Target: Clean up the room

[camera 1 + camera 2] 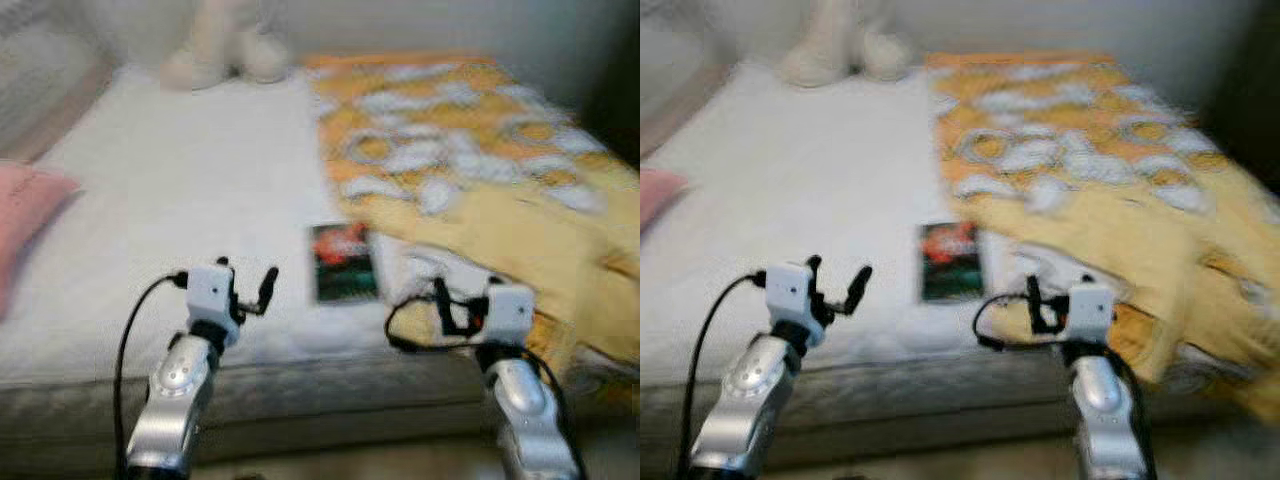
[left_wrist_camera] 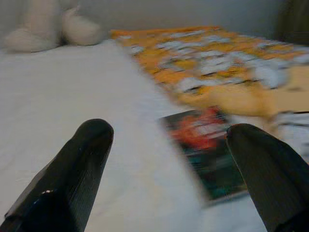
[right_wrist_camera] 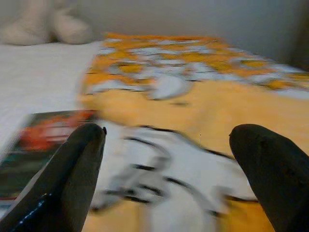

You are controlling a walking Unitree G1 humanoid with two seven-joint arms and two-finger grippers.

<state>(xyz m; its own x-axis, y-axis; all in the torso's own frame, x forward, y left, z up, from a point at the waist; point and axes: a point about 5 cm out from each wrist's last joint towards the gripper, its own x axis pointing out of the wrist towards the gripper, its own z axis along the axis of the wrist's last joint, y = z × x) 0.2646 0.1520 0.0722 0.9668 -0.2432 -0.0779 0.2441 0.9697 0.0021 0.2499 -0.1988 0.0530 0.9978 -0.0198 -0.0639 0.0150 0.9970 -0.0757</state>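
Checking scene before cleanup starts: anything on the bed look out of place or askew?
Yes. A book lies loose on the white sheet near the bed's front edge, between the open left gripper and open right gripper. The yellow patterned blanket is rumpled and slides off the bed's right side. Frames are blurred, so finer detail is unclear.

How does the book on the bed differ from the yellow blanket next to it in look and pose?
The small rectangular book with a dark green and red cover lies flat and compact on the white mattress, while the yellow and orange blanket with white patterning is far larger, spreading over the bed's right side. The book keeps straight edges; the blanket is soft and rumpled, its near end drooping over the bed edge. Both rest on the mattress, the book beside the blanket's edge.
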